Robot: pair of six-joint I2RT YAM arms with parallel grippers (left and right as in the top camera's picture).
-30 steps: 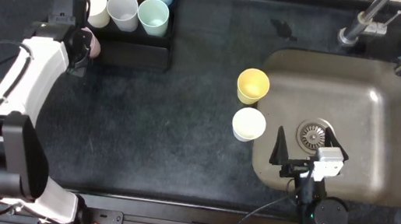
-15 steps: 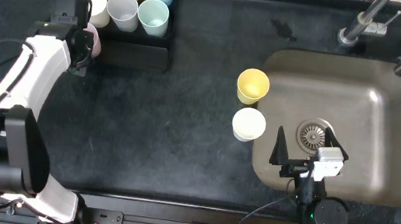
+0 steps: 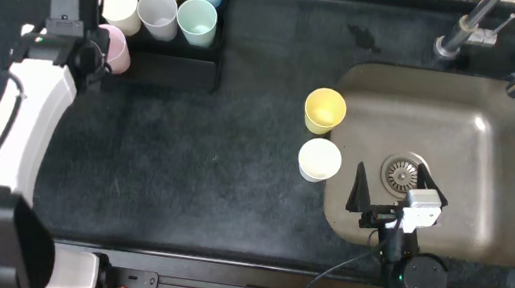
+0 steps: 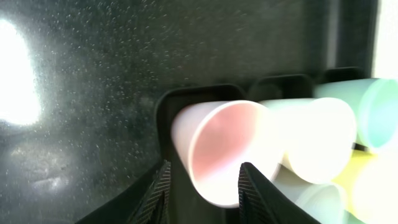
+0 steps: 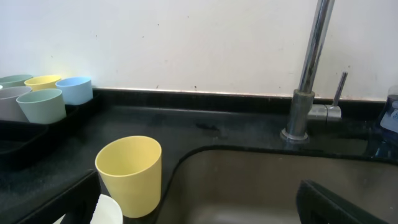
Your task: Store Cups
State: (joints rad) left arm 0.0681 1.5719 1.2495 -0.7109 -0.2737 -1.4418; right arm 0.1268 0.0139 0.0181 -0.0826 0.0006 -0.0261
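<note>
Dark speckled counter [image 3: 235,161], steel sink [image 3: 502,128] right, black rack [image 3: 182,71] far left holding seven cups. Yellow cup [image 3: 324,110] and white cup [image 3: 319,160] stand just left of the sink. Right wrist view adds white wall [image 5: 186,37] behind faucet [image 5: 311,68]; right claw [image 5: 199,211] apart over the basin. Left wrist view: left claw [image 4: 205,186] part open by pink cup [image 4: 217,152], tipped sideways at rack's left slot

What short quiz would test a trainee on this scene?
1. True or false: the left claw holds a pink cup.
2. How many cups stand on the counter beside the sink?
3. The right claw is: A) shut on a cup; B) open above the sink; C) holding a spoon.
Key: 1 false; 2 two, the yellow cup and the white cup; 3 B.
</note>
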